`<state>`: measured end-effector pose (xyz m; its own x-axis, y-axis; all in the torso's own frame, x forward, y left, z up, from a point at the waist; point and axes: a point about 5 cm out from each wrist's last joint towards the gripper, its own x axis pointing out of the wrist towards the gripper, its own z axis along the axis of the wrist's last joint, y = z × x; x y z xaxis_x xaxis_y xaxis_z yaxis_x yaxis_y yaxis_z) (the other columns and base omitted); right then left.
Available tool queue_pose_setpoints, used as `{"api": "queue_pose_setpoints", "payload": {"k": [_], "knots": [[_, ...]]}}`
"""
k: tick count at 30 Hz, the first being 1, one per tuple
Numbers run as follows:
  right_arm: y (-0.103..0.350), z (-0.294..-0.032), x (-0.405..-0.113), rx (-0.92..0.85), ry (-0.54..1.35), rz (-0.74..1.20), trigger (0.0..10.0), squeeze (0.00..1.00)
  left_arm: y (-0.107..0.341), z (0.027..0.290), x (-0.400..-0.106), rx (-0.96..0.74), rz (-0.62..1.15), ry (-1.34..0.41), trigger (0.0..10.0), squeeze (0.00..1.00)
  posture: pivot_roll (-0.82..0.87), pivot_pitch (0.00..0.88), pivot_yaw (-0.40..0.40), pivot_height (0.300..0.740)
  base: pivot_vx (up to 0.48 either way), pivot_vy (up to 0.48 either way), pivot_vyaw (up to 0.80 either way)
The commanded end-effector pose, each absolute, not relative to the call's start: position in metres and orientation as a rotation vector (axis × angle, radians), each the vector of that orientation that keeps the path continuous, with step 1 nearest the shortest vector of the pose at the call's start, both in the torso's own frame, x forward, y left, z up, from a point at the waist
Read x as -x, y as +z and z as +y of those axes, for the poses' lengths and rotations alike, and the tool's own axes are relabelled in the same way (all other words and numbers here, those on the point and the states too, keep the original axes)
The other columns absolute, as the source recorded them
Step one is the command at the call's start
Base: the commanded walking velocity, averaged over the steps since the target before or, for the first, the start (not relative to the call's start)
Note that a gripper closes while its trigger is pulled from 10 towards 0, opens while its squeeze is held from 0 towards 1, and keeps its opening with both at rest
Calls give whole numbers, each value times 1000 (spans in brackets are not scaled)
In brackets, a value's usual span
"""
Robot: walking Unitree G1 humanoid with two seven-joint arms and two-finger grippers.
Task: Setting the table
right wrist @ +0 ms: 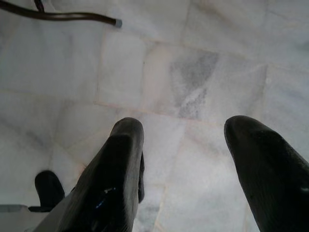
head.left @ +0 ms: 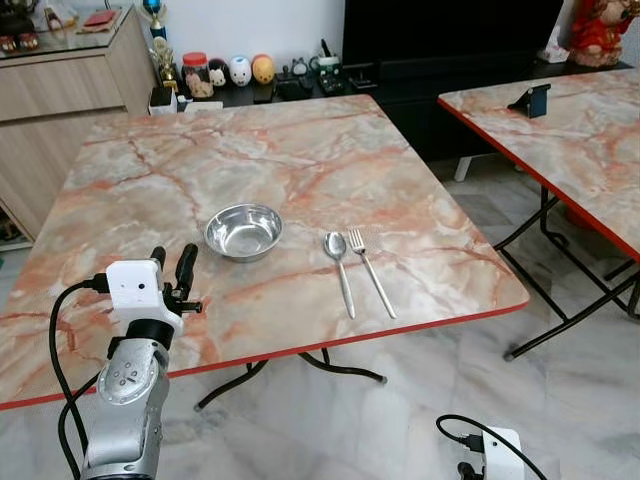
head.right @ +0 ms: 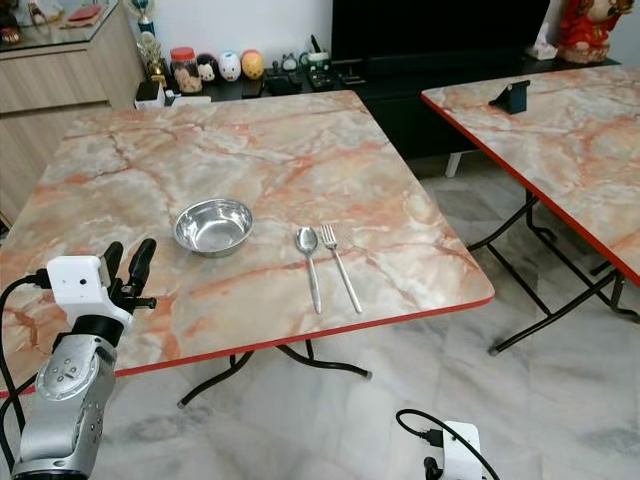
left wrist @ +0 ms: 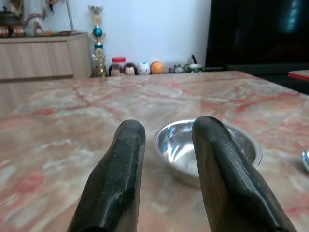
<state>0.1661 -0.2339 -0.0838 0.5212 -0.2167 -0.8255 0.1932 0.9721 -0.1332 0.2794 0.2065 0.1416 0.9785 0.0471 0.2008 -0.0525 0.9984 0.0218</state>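
Observation:
A steel bowl (head.left: 243, 231) sits near the middle of the marble table (head.left: 300, 160), empty. Just to its right a spoon (head.left: 340, 262) and a fork (head.left: 370, 270) lie side by side, handles toward the front edge. My left gripper (head.left: 172, 262) is raised over the table's front left part, open and holding nothing, a short way short of the bowl (left wrist: 207, 150); its fingers (left wrist: 120, 174) point level toward the back of the table, past the bowl's left side. My right arm hangs low at the bottom right, its gripper (right wrist: 186, 159) open above the tiled floor.
A second marble table (head.left: 560, 140) stands to the right, with a dark phone stand (head.left: 530, 100) on it. Behind are a low black TV cabinet (head.left: 400, 70) with small figurines (head.left: 240, 70) and a wooden sideboard (head.left: 60, 90). Folding table legs (head.left: 330, 368) cross under the table.

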Motion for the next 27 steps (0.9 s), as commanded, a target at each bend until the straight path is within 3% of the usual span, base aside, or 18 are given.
{"api": "queue_pose_setpoints", "payload": {"k": [1,13,25,26,27], "knots": [[-83,-235,-167,48,-238,991,10000,0,149,206,-281,-26,-219,41,10000,0,-15,0,39,740,296,0,644],[-84,-234,-166,39,-234,998,10000,0,151,203,-284,-19,-228,23,10000,0,-17,0,36,740,307,0,114],[-84,-234,-166,41,-231,1005,10000,0,148,197,-290,127,-115,-63,10000,0,-15,0,35,740,0,0,0],[-84,-235,-167,42,-231,1007,10000,0,149,198,-292,128,-103,-69,10000,1000,-15,0,36,740,0,0,0],[-84,-235,-167,42,-231,1007,10000,0,150,199,-292,136,-99,-68,10000,1000,-16,0,37,740,0,0,0]]}}
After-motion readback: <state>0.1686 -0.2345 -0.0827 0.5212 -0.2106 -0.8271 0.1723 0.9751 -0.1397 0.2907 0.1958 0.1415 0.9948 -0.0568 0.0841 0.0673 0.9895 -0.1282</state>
